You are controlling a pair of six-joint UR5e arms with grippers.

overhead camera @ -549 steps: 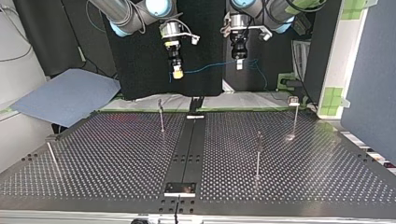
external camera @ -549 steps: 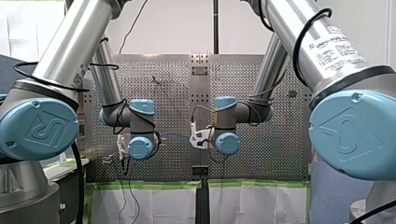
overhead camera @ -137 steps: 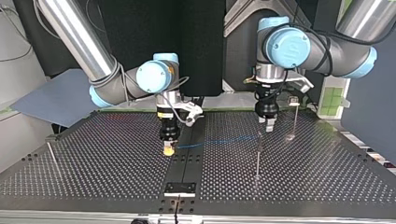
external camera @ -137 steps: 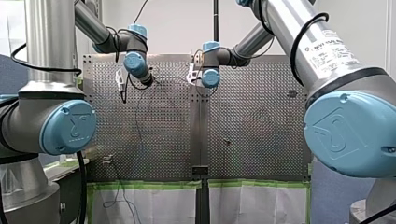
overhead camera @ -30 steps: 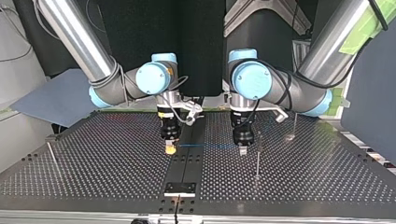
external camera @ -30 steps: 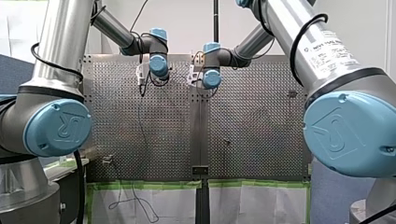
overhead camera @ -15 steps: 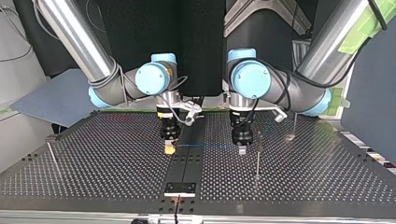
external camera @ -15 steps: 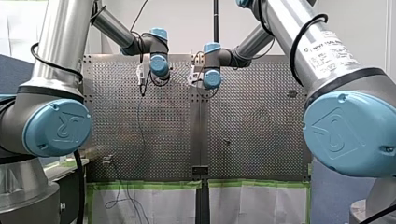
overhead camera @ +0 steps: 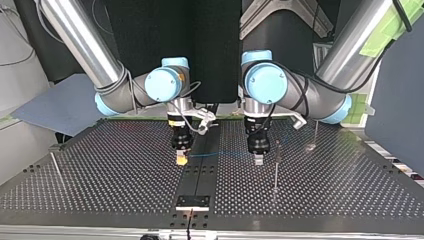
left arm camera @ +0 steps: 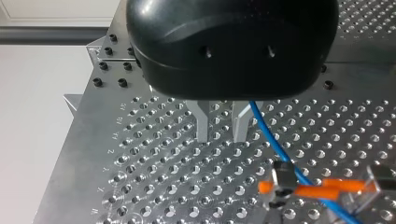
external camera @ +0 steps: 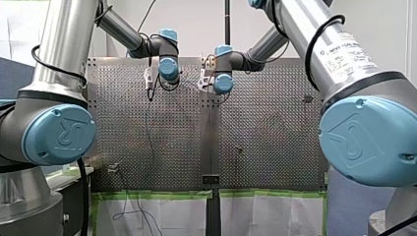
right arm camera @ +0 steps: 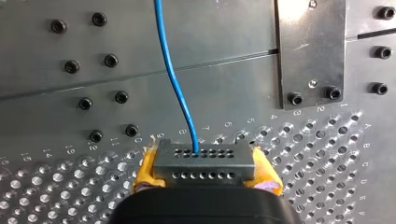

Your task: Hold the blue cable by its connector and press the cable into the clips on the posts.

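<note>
Since a few seconds ago my left gripper [overhead camera: 258, 160] has come away from the far side of the post [overhead camera: 275, 170] and in toward the top view's middle. It is now hanging just beside the post, on the side facing my right gripper [overhead camera: 182, 160], which has barely shifted. My right gripper is pointing straight down at the table [overhead camera: 100, 170], its yellow pads [right arm camera: 145, 170] pinching the dark connector [right arm camera: 203, 161] from both sides. The cable [overhead camera: 220, 154] is leaving the connector's face and running nearly level above the table, across the middle strip [overhead camera: 202, 172], toward my left gripper. In the left wrist view my metal fingers [left arm camera: 202, 123] are standing apart with only bare table showing between them. The cable is passing just beside one finger, outside the gap, so I am not holding it there. Beyond the finger it is crossing a clear clip [left arm camera: 280, 186] with orange levers, and I cannot tell whether it is sitting in that clip. In the front view both my wrists are reaching out over the table's far part, near each other on either side of the middle strip.
</note>
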